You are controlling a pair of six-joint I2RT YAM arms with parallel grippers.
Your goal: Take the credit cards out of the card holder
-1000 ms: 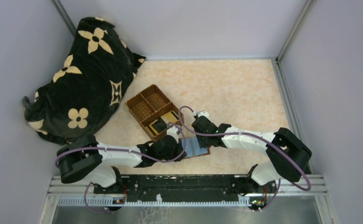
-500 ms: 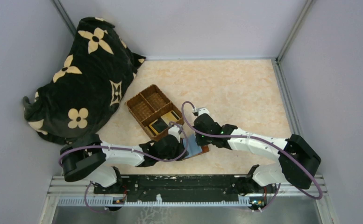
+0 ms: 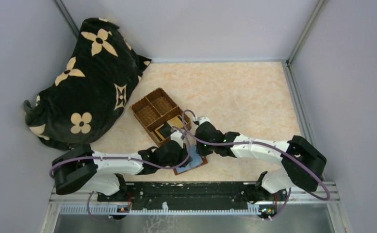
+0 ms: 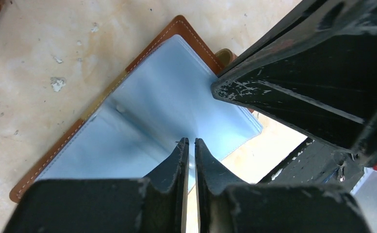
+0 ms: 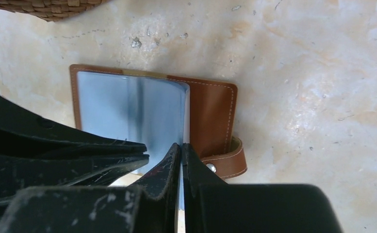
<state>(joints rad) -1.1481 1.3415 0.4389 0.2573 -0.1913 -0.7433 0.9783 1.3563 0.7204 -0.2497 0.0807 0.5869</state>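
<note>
marbled tabletop point(image 3: 244, 92) is carrying the open card holder point(image 3: 194, 159) right between the arms; left gripper point(image 4: 189, 141) and right gripper point(image 5: 180, 145) are both pinching narrow on its blue inner leaf from opposite edges.

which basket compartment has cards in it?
The long compartment of the basket, on the side facing the card holder: a dark card and a gold-tan card lie there. The two square ones show only wicker.

Left arm reaching toward 2 o'clock, right arm toward 10 o'clock, left gripper point(image 4: 189, 141) and right gripper point(image 5: 181, 144) meeting, both pinched closed
</note>
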